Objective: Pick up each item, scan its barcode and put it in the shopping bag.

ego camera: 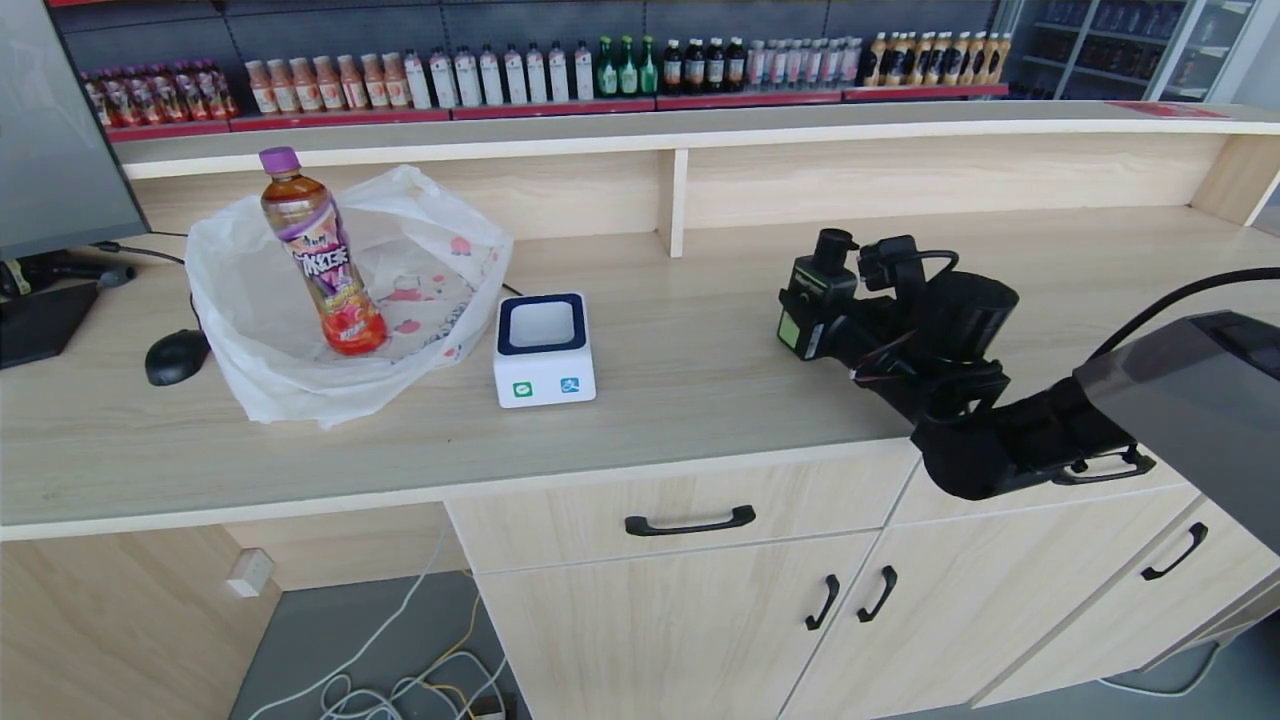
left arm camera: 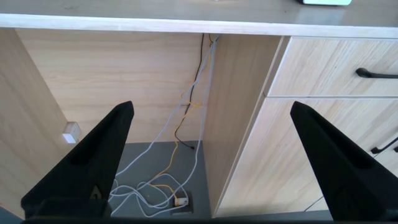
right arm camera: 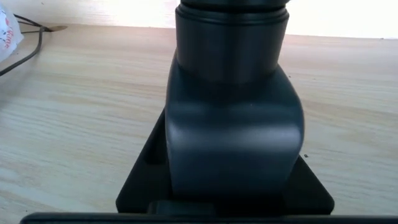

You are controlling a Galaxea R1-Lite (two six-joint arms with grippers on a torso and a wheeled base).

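Bottle [ego camera: 322,255] stands upright in shopping bag [ego camera: 250,370], upper left of frame, so step looks done. Left gripper [left arm camera: 211,180] wide apart, empty, below counter [left arm camera: 124,23] edge. Right gripper [ego camera: 830,300], right of centre, cannot tell. Keep your arms clear of bag; a nudge could tip bottle.

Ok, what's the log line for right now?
bottle: standing in bag | scanner: beside bag | left gripper: open, below counter | right arm: over counter
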